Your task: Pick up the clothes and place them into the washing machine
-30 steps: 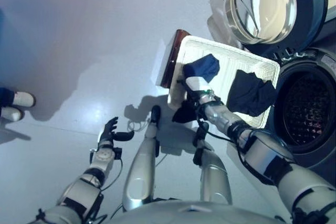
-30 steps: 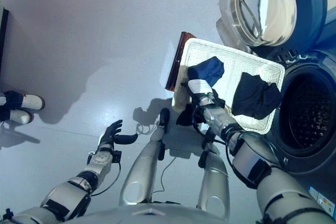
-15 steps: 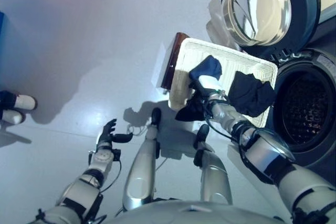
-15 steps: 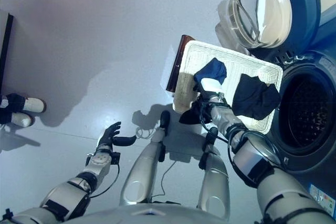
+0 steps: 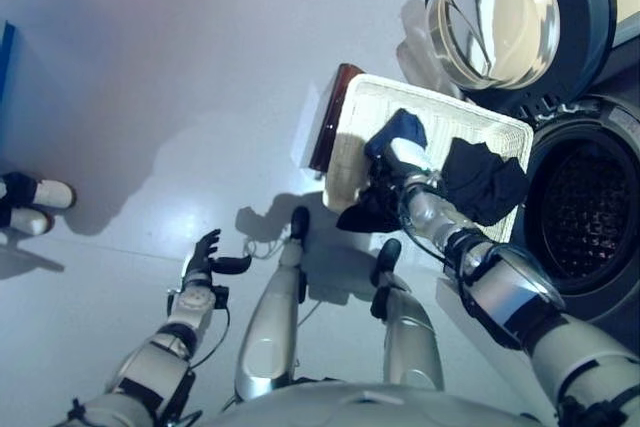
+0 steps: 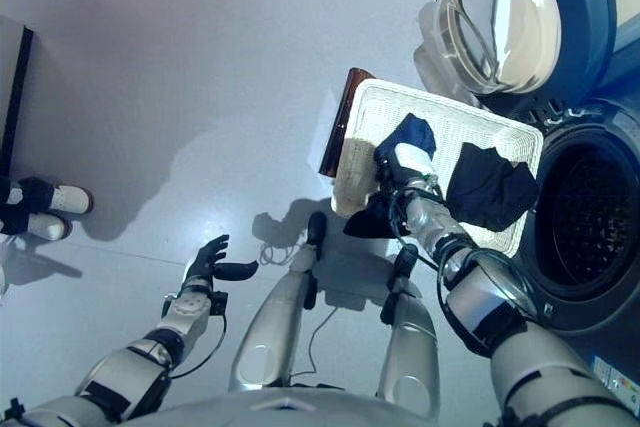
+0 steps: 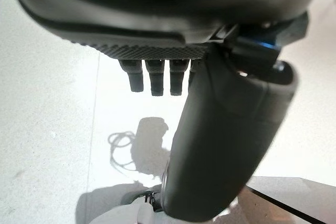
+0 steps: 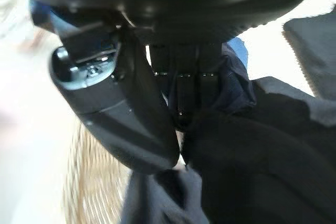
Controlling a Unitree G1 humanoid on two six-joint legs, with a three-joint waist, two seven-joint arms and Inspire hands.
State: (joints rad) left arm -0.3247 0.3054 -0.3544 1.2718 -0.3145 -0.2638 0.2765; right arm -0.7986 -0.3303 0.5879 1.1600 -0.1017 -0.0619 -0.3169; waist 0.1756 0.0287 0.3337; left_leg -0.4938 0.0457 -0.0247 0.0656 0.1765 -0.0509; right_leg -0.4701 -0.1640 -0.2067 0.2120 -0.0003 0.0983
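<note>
A white wicker basket (image 5: 362,107) rests on a dark brown box (image 5: 328,115) beside the washing machine (image 5: 580,209). My right hand (image 5: 404,171) is over the basket and shut on a dark blue garment (image 5: 399,129). Part of that cloth hangs dark below the hand at the basket's near edge (image 5: 364,213). In the right wrist view the thumb (image 8: 122,115) and fingers pinch the dark cloth (image 8: 247,171). A black garment (image 5: 483,179) lies in the basket's end nearest the drum. My left hand (image 5: 204,263) hangs open over the floor, and its fingers (image 7: 157,80) are straight.
The machine's round glass door (image 5: 498,9) stands open above the dark drum opening. A person's white shoes (image 5: 32,197) stand at the far left. A blue edge (image 5: 4,55) shows at the left border. Grey floor lies around the basket.
My right hand has moved a little across the basket toward the machine, drawing the dark blue garment with it. The left hand has stayed still.
</note>
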